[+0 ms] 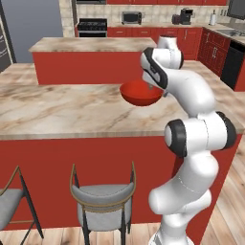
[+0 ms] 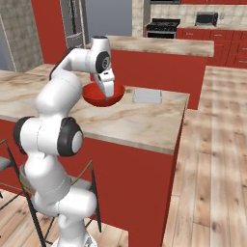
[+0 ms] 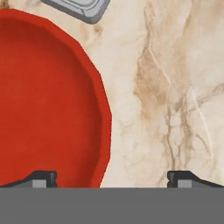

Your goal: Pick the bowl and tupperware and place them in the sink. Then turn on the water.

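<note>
On the marble counter [image 2: 144,123] the bowl [image 3: 43,100] sits beside the tupperware [image 2: 147,96]; my gripper [image 3: 111,178] is wide open, empty, straddling its rim: rigid, glossy, likely slippery, so I'd pinch the wall.

Marble-topped island counter [image 1: 72,112] with red sides, two grey-cushioned stools [image 1: 103,198] at its near face, second red island [image 1: 88,45] beyond, black stove [image 1: 92,26] and microwave [image 1: 130,17] on far wall, wood plank floor [image 2: 212,159].

One red bowl [image 2: 103,94] and one grey container [image 2: 147,96] sit on the counter [image 2: 130,120]. Two stools [image 1: 103,198] stand below it.
</note>
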